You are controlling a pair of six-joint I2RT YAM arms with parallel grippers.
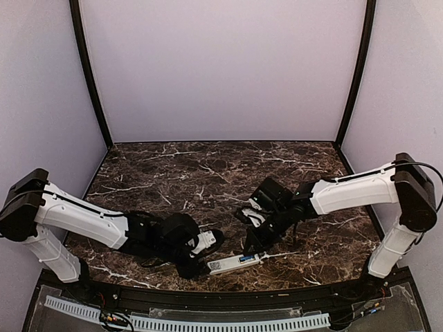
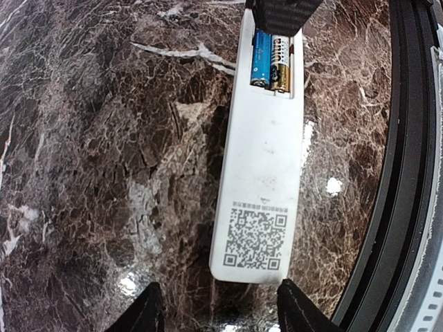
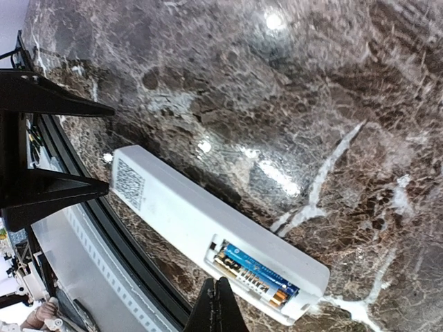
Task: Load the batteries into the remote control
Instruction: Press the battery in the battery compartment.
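The white remote control (image 1: 235, 263) lies face down near the table's front edge, its QR-code end pointing left. Its battery bay is uncovered and holds two batteries side by side, one blue (image 2: 261, 59) and one black and gold (image 2: 280, 66). My left gripper (image 2: 220, 304) is open and low, with one finger on each side of the QR-code end (image 2: 256, 238) and apart from it. My right gripper (image 3: 216, 304) is shut with nothing in it, and its tip hangs just beside the bay (image 3: 256, 273). The remote's buttons are hidden underneath.
A raised black rim (image 2: 401, 173) runs along the table's front edge, close to the remote. Beyond it lies a white perforated strip (image 1: 208, 321). Dark marble tabletop (image 1: 208, 173) stretches behind both arms to the enclosure walls.
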